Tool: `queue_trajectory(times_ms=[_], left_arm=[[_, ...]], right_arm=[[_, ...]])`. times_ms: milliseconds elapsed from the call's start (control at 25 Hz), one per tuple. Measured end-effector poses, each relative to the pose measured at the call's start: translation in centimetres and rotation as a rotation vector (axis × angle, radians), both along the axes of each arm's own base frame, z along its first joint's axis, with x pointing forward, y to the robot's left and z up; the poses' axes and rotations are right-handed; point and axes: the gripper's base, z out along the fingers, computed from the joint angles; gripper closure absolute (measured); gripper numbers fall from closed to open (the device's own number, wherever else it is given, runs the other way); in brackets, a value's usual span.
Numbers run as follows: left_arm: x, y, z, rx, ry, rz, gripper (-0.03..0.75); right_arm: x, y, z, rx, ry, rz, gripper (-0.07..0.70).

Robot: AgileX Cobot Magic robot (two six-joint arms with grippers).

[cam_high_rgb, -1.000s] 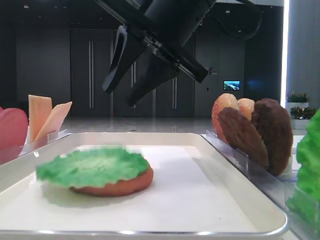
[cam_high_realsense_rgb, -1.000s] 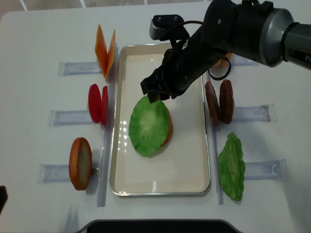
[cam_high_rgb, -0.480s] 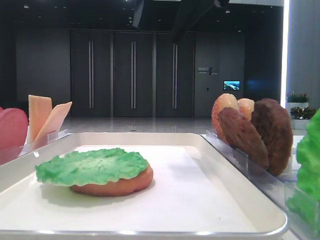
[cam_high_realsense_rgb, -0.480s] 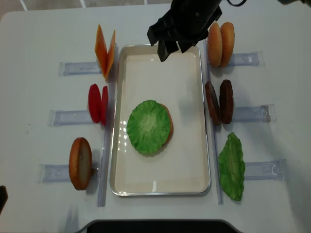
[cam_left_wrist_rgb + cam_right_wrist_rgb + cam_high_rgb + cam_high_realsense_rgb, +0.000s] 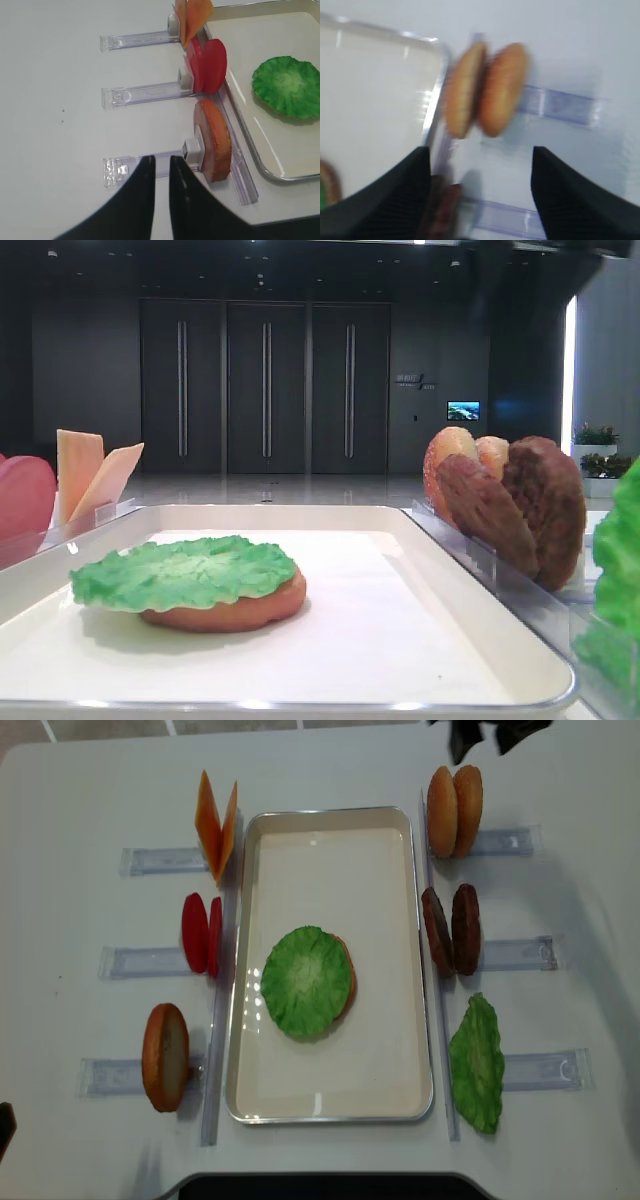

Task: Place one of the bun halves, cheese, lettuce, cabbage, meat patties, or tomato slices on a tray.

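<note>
A lettuce leaf [image 5: 306,982] is seated on a bun half [image 5: 225,612] at the tray [image 5: 330,825] centre. The right claw [image 5: 481,192] is released and empty; the left claw [image 5: 160,200] is clenched, empty. Placement is judged complete.

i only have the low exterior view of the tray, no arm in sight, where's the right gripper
Observer: The right gripper hangs open and empty above the two golden-brown bun halves standing on edge in a clear holder right of the cream-white tray.
Operator: anything else on the tray besides that green leaf
Observer: No, only the ruffled green lettuce leaf lying on a bun half.
Operator: left gripper
Observer: The left gripper is shut, beside the single bun half left of the tray.
</note>
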Motion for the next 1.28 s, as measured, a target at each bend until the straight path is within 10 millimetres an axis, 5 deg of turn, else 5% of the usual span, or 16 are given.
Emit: queue_trajectory(times_ms=[120,240,560,760,1000,1280], left_arm=[[0.0,0.0,0.0,0.000,0.000,0.000,0.640],[0.0,0.0,0.0,0.000,0.000,0.000,0.640],[0.0,0.0,0.0,0.000,0.000,0.000,0.640],[0.0,0.0,0.0,0.000,0.000,0.000,0.640],[0.0,0.0,0.0,0.000,0.000,0.000,0.640],[0.0,0.0,0.0,0.000,0.000,0.000,0.640]], right_arm=[[1.4,-6.3,0.0,-0.007,-0.001,-0.159,0.211],[1.7,-9.9,0.0,-0.017,-0.002,-0.245,0.211],[-0.2,-12.0,0.1,-0.063,0.012,-0.285,0.211],[-6.7,-12.0,-0.5,-0.079,0.088,-0.276,0.212],[-17.2,-12.0,-3.2,-0.111,0.187,-0.270,0.212],[-26.0,-11.9,-4.8,-0.102,0.110,-0.274,0.212]])
